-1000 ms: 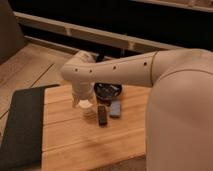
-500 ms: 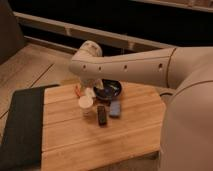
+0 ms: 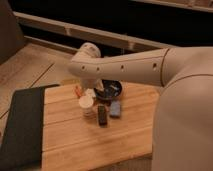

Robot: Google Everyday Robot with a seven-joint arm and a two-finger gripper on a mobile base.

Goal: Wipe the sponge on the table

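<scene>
The sponge point(image 3: 115, 108), a small pale blue-grey pad, lies flat on the light-wood table point(image 3: 75, 142) just right of a dark bar point(image 3: 102, 115). My cream arm reaches in from the right and bends down at a rounded joint point(image 3: 86, 59). The gripper point(image 3: 97, 86) hangs under that joint, above the table's far edge between a white cup point(image 3: 86, 103) and a dark bowl point(image 3: 108, 90). It is mostly hidden by the forearm and stands open, with nothing seen in it. It is behind and left of the sponge, not touching it.
A dark grey mat point(image 3: 22, 125) covers the table's left end. A small orange thing point(image 3: 77, 92) sits behind the cup. My arm's bulky body point(image 3: 185, 115) fills the right side. Wooden flooring and a dark wall with a rail lie behind the table.
The arm's bent joint has swung up and to the right, from over the table's left part to above the cup and bowl. The sponge, bar, cup and bowl have stayed put.
</scene>
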